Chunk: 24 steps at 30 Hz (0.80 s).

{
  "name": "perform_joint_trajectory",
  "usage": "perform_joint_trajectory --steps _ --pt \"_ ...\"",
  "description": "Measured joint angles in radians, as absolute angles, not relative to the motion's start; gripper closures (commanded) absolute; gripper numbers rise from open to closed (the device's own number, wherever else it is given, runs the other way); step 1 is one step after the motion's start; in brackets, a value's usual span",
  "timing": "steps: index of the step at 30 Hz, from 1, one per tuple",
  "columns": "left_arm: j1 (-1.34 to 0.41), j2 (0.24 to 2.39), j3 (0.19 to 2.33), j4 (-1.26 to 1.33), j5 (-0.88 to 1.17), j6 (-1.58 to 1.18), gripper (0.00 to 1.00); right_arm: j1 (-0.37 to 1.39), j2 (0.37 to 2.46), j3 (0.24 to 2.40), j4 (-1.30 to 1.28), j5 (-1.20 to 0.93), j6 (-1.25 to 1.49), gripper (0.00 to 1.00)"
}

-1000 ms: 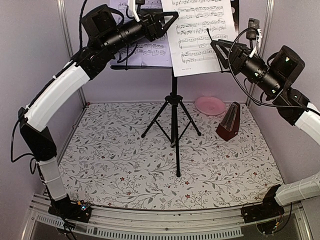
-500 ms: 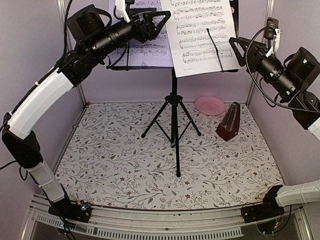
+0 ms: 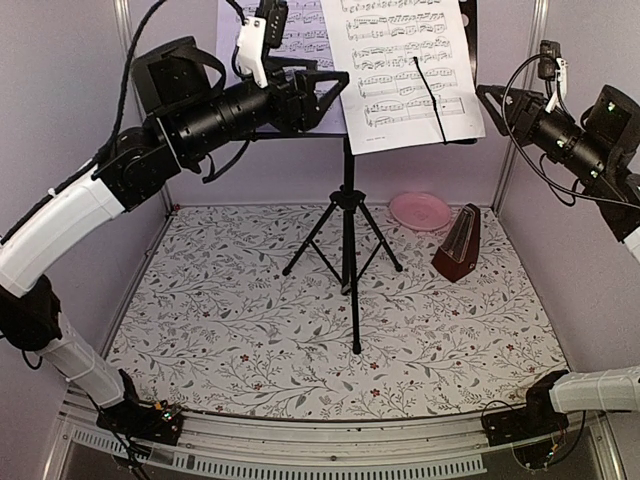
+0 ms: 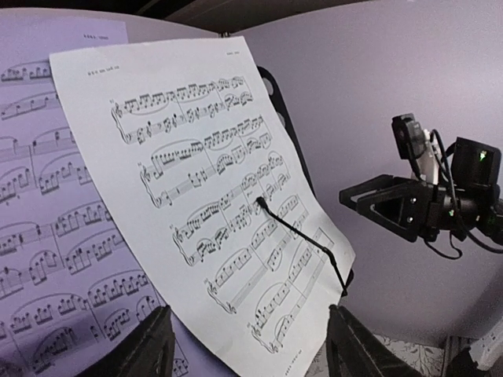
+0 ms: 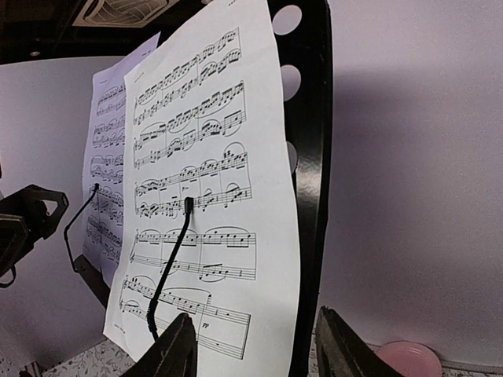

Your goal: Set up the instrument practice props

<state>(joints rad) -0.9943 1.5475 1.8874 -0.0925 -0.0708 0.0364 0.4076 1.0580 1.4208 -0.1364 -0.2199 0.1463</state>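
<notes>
light's coming in soft and even from overhead, tinting everything a bit purple. the front sheet-music page [image 3: 405,70] is glowing brightest, the back page [image 4: 47,236] is sitting in lavender shade. wrist views are bending at the edges.

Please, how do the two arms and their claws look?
Both arms mix white shell sections with black joints. The left arm and right arm trail loose black cables. The left claw and right claw are black, triangular open frames.
</notes>
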Motion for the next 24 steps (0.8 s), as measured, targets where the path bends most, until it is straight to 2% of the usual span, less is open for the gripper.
perform_joint_trajectory --steps 7,15,24 --pt "-1.031 1.523 1.727 -0.096 -0.116 -0.025 0.34 0.324 1.086 1.431 -0.174 -0.328 0.195 0.49" --pt "-1.032 1.523 1.700 -0.091 -0.149 -0.087 0.33 0.278 1.135 1.448 -0.174 -0.441 0.264 0.52" --pt "-1.032 1.535 1.701 -0.091 -0.174 -0.115 0.32 0.278 1.150 1.450 -0.172 -0.505 0.313 0.63"
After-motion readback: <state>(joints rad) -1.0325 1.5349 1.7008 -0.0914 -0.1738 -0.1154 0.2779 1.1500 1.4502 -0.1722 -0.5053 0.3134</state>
